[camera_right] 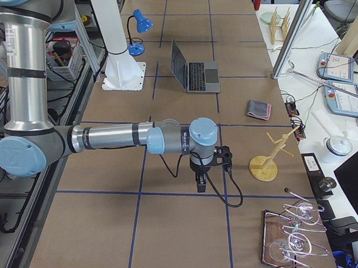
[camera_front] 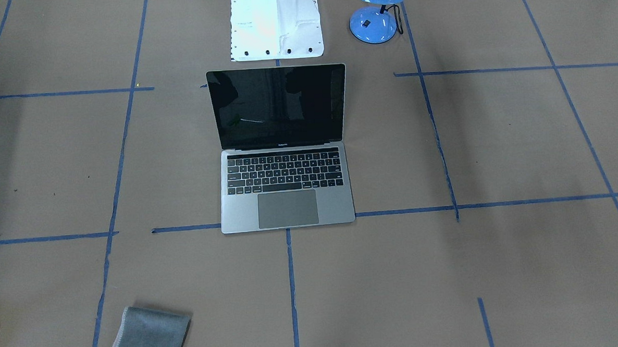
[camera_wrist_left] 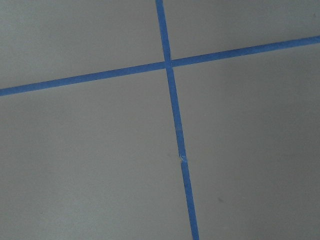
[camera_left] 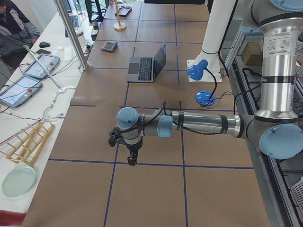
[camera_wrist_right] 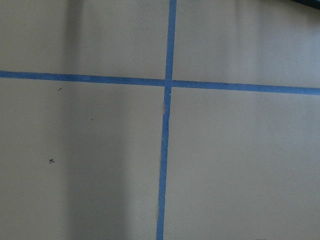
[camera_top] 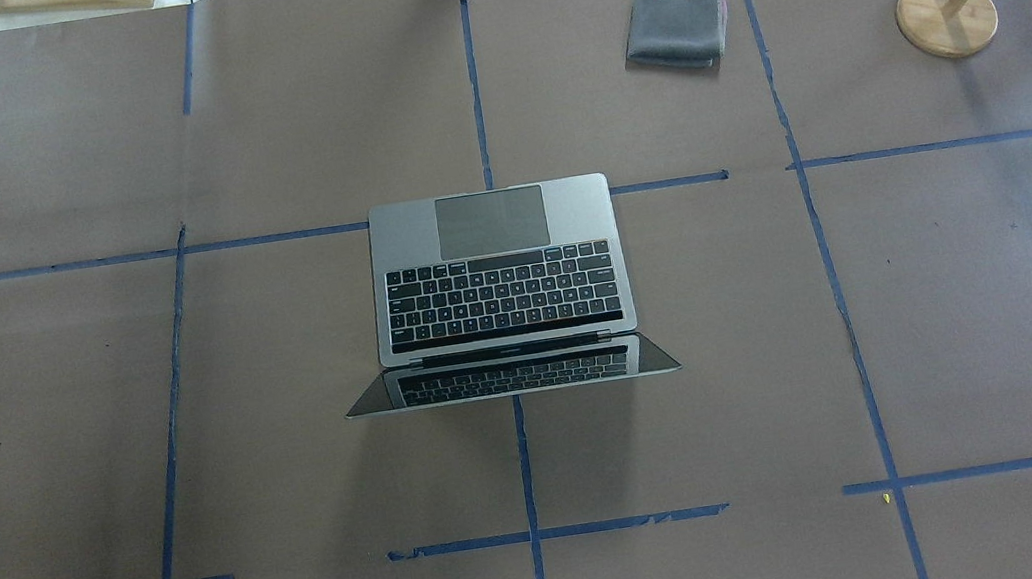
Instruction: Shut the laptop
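One laptop (camera_front: 285, 148) stands open at the middle of the table (camera_front: 495, 134), with its dark screen raised on the robot's side and its trackpad edge along a blue tape line. Just behind the screen is the white base (camera_front: 276, 23), with a blue lamp (camera_front: 373, 22) on its left, and a folded cloth (camera_top: 675, 27) lies well apart, far right. Left tool (camera_left: 132, 160) and right tool (camera_right: 201, 186) point down over tape crossings at opposite table ends; whether either is open or closed cannot be told.

Left gripper (camera_left: 132, 161), right gripper (camera_right: 200, 186): opening can't be told (side views only). Blue lamp (camera_front: 373, 24) cropped.
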Available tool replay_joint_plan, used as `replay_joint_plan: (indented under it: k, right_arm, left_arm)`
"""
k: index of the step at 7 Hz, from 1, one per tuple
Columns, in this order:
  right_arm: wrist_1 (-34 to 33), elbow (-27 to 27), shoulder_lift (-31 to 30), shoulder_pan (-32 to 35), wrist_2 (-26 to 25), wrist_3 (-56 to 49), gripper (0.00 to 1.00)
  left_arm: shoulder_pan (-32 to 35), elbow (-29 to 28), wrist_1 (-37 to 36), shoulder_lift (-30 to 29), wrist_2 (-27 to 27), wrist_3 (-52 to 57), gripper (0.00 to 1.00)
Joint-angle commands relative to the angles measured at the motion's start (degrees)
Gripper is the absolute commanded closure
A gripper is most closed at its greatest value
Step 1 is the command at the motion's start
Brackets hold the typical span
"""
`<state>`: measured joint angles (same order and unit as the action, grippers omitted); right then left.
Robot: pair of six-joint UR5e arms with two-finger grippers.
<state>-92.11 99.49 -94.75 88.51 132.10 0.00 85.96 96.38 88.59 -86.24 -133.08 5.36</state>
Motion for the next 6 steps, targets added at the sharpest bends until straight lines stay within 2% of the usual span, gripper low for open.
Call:
replay_joint_plan:
  k: [1, 4, 6]
  right_arm:
    - [0.0, 0.1, 0.1, 0.0, 0.0, 0.0, 0.0]
    - [0.2, 1.3, 0.8, -0.8, 0.1, 0.0, 0.0]
    - [0.0, 5.4, 0.8, -3.7, 0.2, 4.1, 0.0]
  left_arm:
    - [0.0, 0.1, 0.9, -0.1, -0.2, 0.0, 0.01]
    - [-0.1, 0.0, 2.4, -1.3, 0.0, -0.4, 0.01]
    - [-0.1, -0.1, 2.9, -5.4, -0.2, -0.6, 0.01]
